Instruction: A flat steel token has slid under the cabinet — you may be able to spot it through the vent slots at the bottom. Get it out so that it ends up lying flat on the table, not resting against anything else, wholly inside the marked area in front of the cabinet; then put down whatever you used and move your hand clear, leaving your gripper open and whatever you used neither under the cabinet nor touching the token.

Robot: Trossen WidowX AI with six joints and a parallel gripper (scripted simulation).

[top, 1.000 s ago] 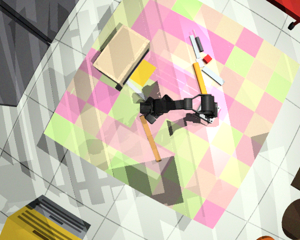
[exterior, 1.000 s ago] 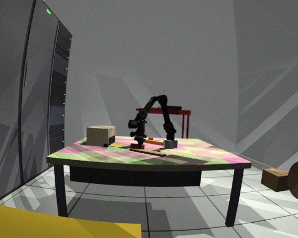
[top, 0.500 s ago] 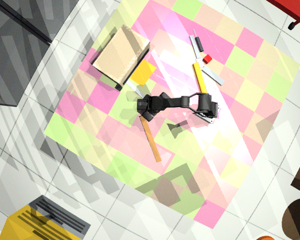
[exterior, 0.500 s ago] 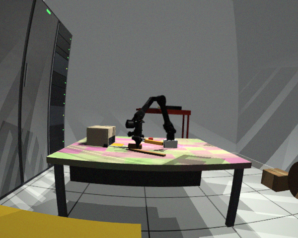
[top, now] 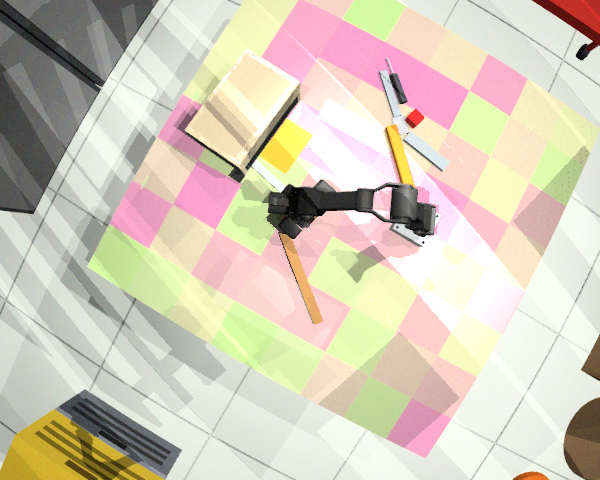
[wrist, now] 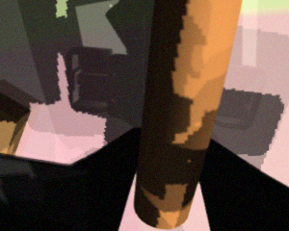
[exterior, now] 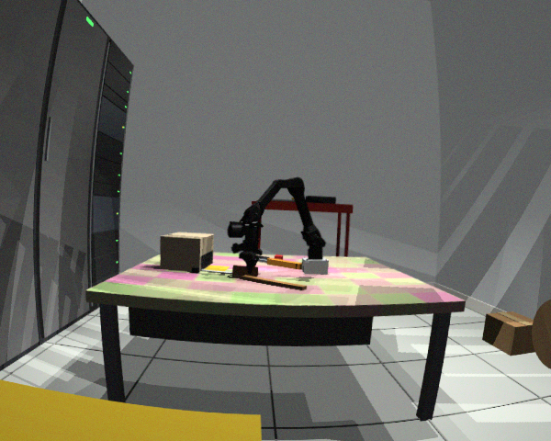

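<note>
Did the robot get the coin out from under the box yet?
Not yet. Done: the gripper is shut on the orange handle of a grey-bladed tool. No token shows on the yellow marked area in front of the cabinet. Left: sweep it out, drop the tool, back away.

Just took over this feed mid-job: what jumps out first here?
The black claw near the table's middle is shut on the orange handle of a tool, whose grey blade runs toward the beige cabinet. A bright yellow marked square lies at the cabinet's front, and a cluster of spare tools with a small red block sits beyond the arm's base.
</note>
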